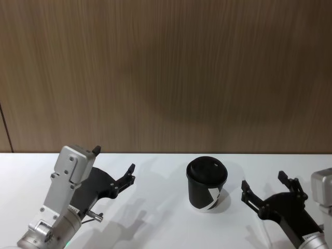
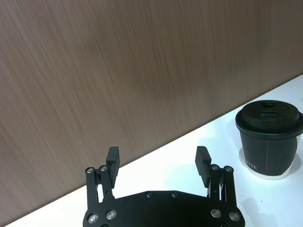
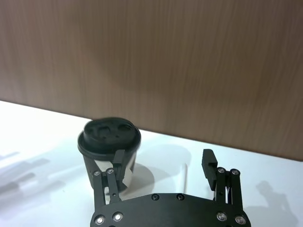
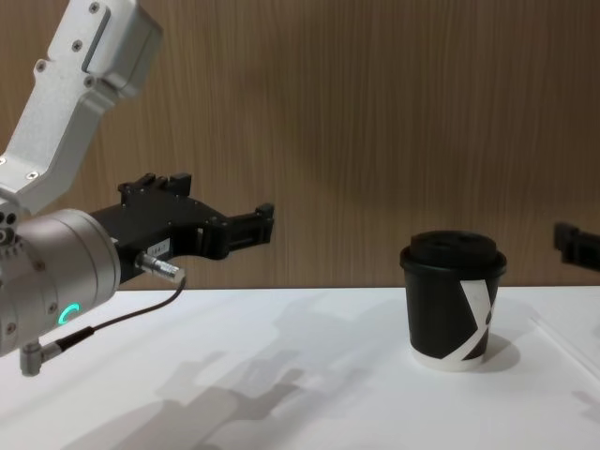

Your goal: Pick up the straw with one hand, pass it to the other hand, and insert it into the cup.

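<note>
The cup (image 1: 206, 184) is black with a domed lid and a white mark, and it stands upright on the white table (image 1: 155, 207) a little right of centre. It also shows as the cup (image 2: 270, 137), cup (image 3: 110, 142) and cup (image 4: 453, 300). The straw (image 3: 185, 174) lies flat on the table just right of the cup, under my right gripper (image 3: 163, 161). My right gripper (image 1: 263, 180) is open and empty beside the cup. My left gripper (image 1: 114, 160), on the silver wrist with the green light, is at the left, open and empty (image 2: 157, 158).
A brown wood-grain wall (image 1: 166, 78) runs along the table's far edge. A thin black cable (image 4: 122, 319) hangs from the left wrist. Bare white table lies between the left gripper and the cup.
</note>
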Tool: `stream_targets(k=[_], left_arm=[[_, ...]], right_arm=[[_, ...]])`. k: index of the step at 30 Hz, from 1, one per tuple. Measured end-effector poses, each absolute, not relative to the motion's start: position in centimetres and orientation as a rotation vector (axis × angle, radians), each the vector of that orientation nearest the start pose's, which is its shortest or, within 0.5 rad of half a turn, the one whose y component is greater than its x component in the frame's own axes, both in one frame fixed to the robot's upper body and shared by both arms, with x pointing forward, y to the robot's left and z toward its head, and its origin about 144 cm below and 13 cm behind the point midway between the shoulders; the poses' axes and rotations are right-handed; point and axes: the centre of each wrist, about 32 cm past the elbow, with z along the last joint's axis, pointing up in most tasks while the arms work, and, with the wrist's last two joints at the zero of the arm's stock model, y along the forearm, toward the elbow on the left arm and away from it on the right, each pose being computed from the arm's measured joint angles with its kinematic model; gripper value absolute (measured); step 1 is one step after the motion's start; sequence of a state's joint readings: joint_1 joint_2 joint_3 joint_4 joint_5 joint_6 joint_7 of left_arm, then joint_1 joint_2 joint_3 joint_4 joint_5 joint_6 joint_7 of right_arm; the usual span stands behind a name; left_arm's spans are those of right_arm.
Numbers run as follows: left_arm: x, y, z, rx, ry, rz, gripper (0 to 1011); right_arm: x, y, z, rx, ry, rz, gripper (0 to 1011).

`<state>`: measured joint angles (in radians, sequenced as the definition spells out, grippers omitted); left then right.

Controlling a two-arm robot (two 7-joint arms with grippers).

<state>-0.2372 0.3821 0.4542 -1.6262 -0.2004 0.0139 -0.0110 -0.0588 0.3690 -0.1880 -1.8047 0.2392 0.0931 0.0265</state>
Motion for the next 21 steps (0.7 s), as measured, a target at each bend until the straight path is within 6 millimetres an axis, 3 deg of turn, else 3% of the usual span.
stream_targets(k=[21], left_arm=[[49.2,19.8,120.4,0.061,-0.268,1.124,1003]], right_arm=[[43.4,-25.9,117.9,-0.157,0.001,-1.322,1001]])
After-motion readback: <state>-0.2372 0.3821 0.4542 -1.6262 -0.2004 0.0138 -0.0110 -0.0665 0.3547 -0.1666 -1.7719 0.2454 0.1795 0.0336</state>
